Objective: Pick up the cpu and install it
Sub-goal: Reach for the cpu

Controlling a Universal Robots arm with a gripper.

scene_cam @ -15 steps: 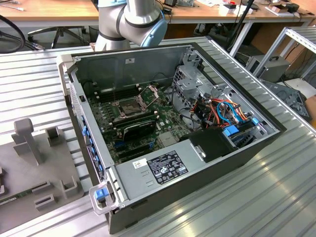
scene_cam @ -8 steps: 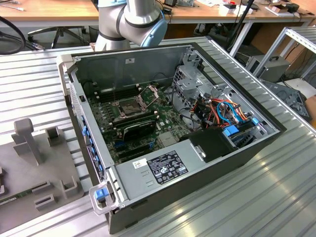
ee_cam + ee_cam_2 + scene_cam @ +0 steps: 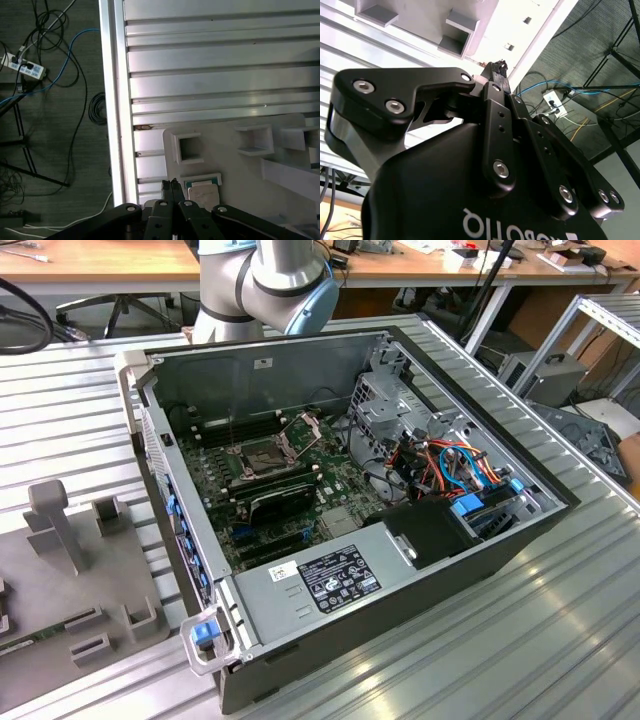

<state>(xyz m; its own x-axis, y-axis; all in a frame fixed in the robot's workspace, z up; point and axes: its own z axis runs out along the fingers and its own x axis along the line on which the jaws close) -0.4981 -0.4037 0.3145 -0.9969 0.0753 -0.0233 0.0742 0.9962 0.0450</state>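
Closed gripper (image 3: 172,184) beside the cpu (image 3: 204,193)

In the first wrist view the gripper is narrow and empty, just beside the cpu lying flat on the grey fixture plate (image 3: 235,172). The chip looks light, stiff and probably fragile, best gripped by opposite edges.

Bright glare streaks the slotted aluminium table (image 3: 210,65) beyond the gripper (image 3: 171,185); its black body is dim, the floor (image 3: 50,150) beside it shadowed.
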